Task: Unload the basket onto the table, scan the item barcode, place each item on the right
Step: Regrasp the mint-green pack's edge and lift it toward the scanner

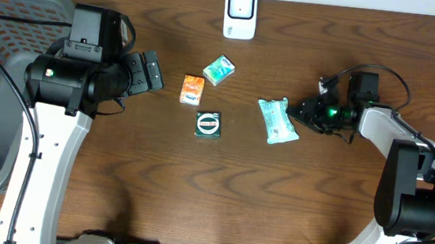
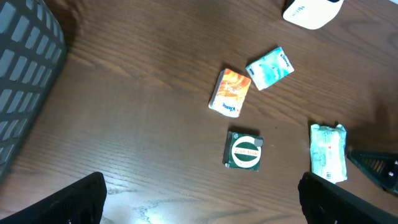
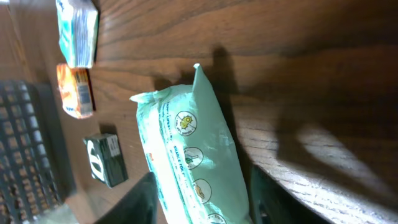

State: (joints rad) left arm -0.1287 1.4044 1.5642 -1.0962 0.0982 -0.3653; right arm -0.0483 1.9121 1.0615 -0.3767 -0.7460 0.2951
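Wooden table (image 1: 118,176): left pincer (image 2: 202,199) apart; right pincer (image 3: 204,208) apart, tips cropped, beside wipes pack (image 3: 189,143).

Table (image 1: 196,191) dark grained wood; wipes pack (image 1: 277,121) glossy plastic film.

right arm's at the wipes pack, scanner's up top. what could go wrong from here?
1. The right fingers are still beside the soft wipes pack; it may sag or slip when lifted.
2. No barcode shows on its visible faces, so it may need turning at the white scanner.
3. The teal tissue pack lies near the path there.
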